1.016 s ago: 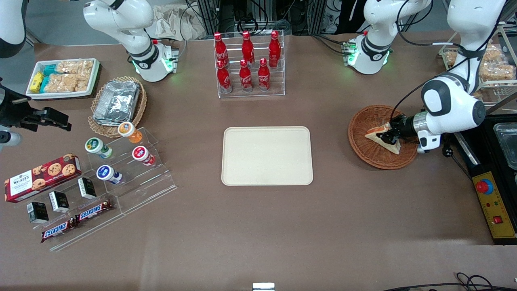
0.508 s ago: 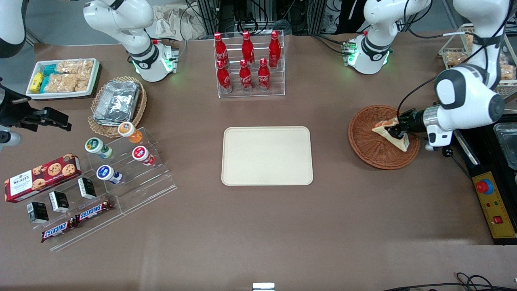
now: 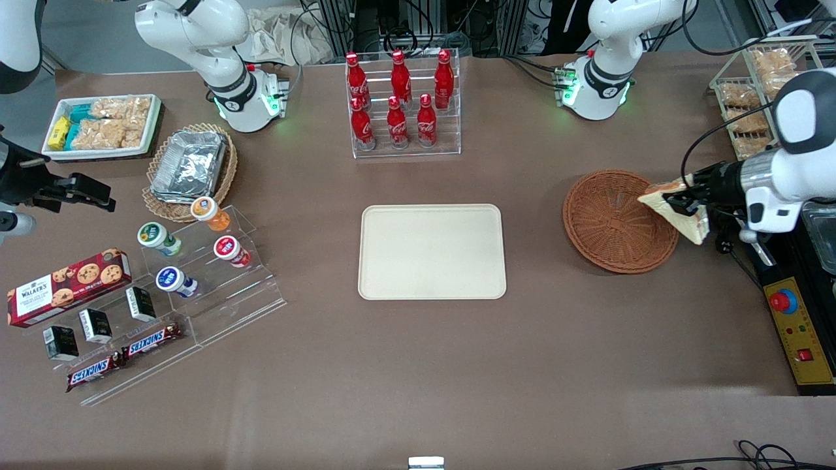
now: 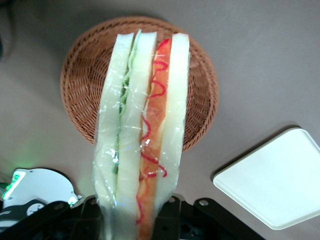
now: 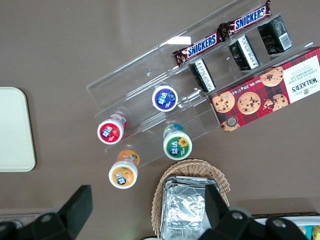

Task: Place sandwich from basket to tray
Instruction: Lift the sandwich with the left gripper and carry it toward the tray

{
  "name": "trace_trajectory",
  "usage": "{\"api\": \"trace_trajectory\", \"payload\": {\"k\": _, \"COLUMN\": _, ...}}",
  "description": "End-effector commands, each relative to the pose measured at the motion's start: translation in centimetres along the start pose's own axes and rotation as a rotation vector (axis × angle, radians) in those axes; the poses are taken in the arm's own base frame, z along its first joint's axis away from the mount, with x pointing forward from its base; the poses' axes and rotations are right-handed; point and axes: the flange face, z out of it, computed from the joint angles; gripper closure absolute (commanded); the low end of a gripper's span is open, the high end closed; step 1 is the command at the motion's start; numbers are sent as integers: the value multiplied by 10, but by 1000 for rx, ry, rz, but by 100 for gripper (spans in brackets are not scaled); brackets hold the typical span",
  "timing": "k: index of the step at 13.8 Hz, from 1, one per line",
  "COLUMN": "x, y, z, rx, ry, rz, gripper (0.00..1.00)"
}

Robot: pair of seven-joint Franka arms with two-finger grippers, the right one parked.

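Gripper (image 3: 684, 204): raised above the basket's rim, on the side toward the working arm's end of the table.
Jaws: clamped on the sandwich.
Sandwich (image 3: 676, 210): between the jaws, clear of the basket, layers edge-on in the wrist view (image 4: 143, 130).
Basket (image 3: 607, 222): below the jaws.
Tray (image 3: 432, 252): well apart from the jaws, mid-table.
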Motion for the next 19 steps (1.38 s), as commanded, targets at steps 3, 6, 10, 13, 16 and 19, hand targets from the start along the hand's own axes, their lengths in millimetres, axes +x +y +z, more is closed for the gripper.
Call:
{"api": "trace_trajectory", "payload": {"k": 3, "x": -15, "y": 18, "z": -62, "rx": -10, "ry": 63, "rz": 49, "gripper": 72}}
{"api": "trace_trajectory", "payload": {"k": 6, "x": -48, "y": 61, "z": -48, "rx": 25, "ry": 61, "rz": 178, "gripper": 72}}
{"api": "trace_trajectory", "payload": {"k": 10, "x": -90, "y": 126, "z": -12, "rx": 79, "ry": 39, "rz": 321, "gripper": 71}}
{"api": "trace_trajectory", "payload": {"k": 13, "x": -115, "y": 164, "z": 17, "rx": 124, "ry": 21, "rz": 405, "gripper": 71}}
{"api": "trace_trajectory", "payload": {"k": 16, "x": -134, "y": 202, "z": 58, "rx": 162, "ry": 11, "rz": 482, "gripper": 70}}
{"api": "trace_trajectory", "payload": {"k": 19, "x": -149, "y": 241, "z": 111, "rx": 168, "ry": 16, "rz": 547, "gripper": 70}}
